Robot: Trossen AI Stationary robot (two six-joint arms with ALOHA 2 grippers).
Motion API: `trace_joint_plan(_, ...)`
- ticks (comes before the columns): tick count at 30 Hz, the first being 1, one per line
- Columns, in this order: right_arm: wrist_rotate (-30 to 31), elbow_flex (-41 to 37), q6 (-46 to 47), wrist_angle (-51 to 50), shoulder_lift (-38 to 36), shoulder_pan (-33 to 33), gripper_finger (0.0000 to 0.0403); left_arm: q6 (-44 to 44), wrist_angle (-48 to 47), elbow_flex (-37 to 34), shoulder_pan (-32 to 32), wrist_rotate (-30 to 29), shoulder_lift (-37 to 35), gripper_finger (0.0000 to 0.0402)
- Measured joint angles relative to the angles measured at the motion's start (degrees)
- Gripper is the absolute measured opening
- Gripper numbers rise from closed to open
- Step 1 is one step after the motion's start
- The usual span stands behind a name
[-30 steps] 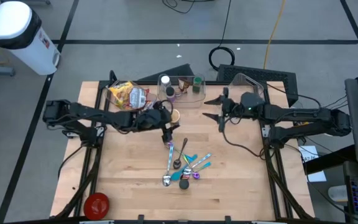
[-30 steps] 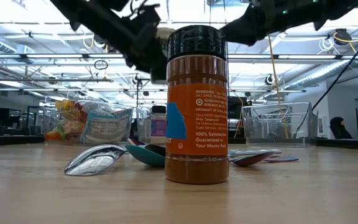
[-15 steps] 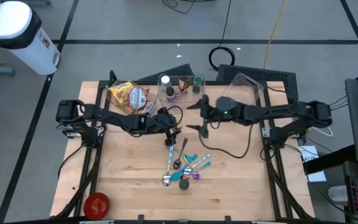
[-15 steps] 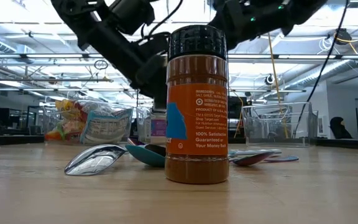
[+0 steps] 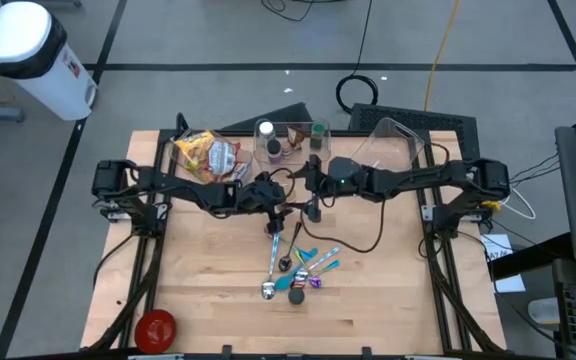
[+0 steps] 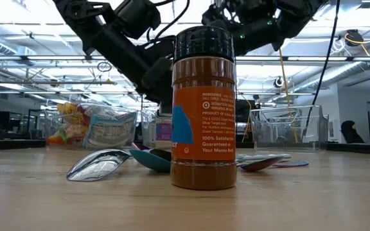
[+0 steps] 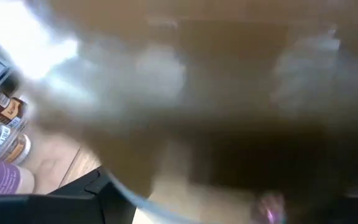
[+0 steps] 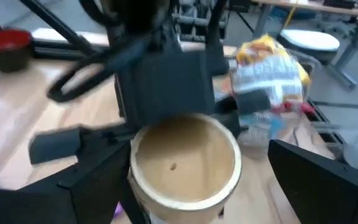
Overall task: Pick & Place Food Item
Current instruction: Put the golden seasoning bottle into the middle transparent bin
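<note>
At the high view's centre, the left hand [image 5: 272,203] is clamped on a tan jar [image 8: 185,163] above the worktop [image 5: 208,290] — the right hand [image 5: 313,196], fingers apart, should straddle it squarely before closing.

2 dark, slender jointed arms [image 5: 178,187], black looping cable along right arm [image 5: 418,180], blocky black wrist housings

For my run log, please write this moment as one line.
left claw: closed on tan-lidded jar, mid-table | right claw: open, fingers either side of jar | right grasp: not yet closed
</note>
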Motion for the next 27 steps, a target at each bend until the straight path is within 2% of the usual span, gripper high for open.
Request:
trace_joint_plan(3, 0.2, 0.0, 0.0, -0.1, 0.0, -0.3, 0.0373, 0.5, 0.7, 0.0, -0.4, -0.4, 0.0, 0.0302)
trace_joint_plan(6, -0.1, 0.0, 0.0, -0.5, -0.1, -0.2, 0.0373, 0.9, 1.3, 0.0, -0.5, -0.5, 0.0, 0.0283)
trace_joint_plan(13, -3.0, 0.0, 2.4, -1.4, 0.0, -0.2, 0.0368, 1.1, 2.3, 0.0, -0.8, 0.5, 0.0, 0.0281)
trace_joint_plan(19, -3.6, 0.0, 4.6, -1.1, 0.0, -0.9, 0.0322, 1.0, 2.9, 0.0, -0.9, 0.3, 0.0, 0.0311)
trace_joint_plan(24, -3.8, 0.0, 4.6, -1.1, 0.0, -0.9, 0.0262, 0.0, 3.1, 0.0, -0.9, 0.3, 0.0, 0.0294)
trace_joint_plan(27, -3.9, 0.0, 4.7, -1.3, -0.3, -0.9, 0.0261, -1.3, 3.4, 0.0, -0.9, 0.5, -0.1, 0.029)
